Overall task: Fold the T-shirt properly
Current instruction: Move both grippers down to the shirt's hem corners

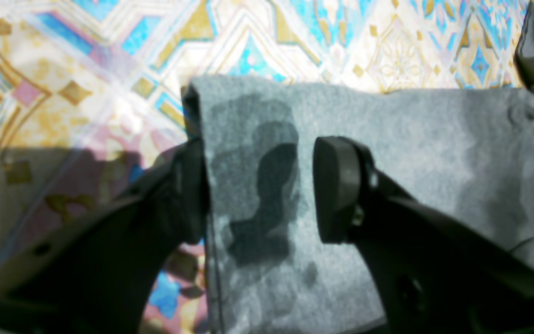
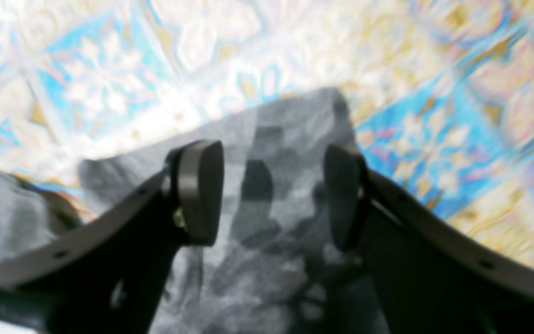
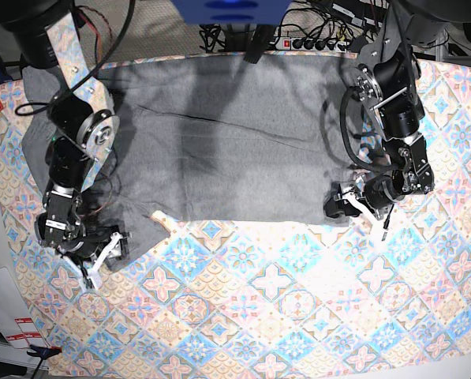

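The grey T-shirt (image 3: 235, 142) lies spread flat across the far half of the table. My left gripper (image 3: 347, 203) is at its near right corner. In the left wrist view the gripper (image 1: 262, 190) is open, with the shirt's corner (image 1: 410, 139) lying between the spread fingers (image 1: 336, 190). My right gripper (image 3: 102, 257) is at the shirt's near left corner. In the right wrist view it (image 2: 271, 195) is open too, straddling a flat corner of the shirt (image 2: 290, 125). Neither gripper pinches the fabric.
The pastel floral-tile cloth (image 3: 282, 316) covers the table in front of the shirt. A power strip and cables (image 3: 314, 39) lie behind the far edge. White paper (image 3: 10, 332) sits off the near left corner.
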Robot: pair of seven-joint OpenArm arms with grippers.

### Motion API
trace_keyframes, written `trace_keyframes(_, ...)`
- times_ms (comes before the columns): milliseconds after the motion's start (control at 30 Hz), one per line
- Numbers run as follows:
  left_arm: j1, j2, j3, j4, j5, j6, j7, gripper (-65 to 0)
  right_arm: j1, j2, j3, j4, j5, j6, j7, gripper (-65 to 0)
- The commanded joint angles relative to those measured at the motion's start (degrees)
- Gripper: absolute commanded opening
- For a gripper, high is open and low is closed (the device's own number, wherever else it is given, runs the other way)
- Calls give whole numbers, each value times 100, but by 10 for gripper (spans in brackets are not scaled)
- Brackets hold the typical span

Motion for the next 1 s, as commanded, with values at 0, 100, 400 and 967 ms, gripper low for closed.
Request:
trace_keyframes(0, -51, -57, 17, 19, 180, 75, 191, -305, 264, 168, 3, -127, 40, 1, 267, -302)
trace_keyframes(100, -42, -57, 17, 19, 207, 75, 191, -305, 325, 406, -15, -751, 40, 1, 812, -302)
trace_keyframes(400, -42, -66, 25, 19, 215, 75, 191, -305, 448, 872, -23, -1806, 40, -715, 2008, -302)
trace_keyframes(967, 28, -180, 25, 28, 215, 75, 191, -305, 360, 995, -278, -2448, 31, -1234, 2368, -302)
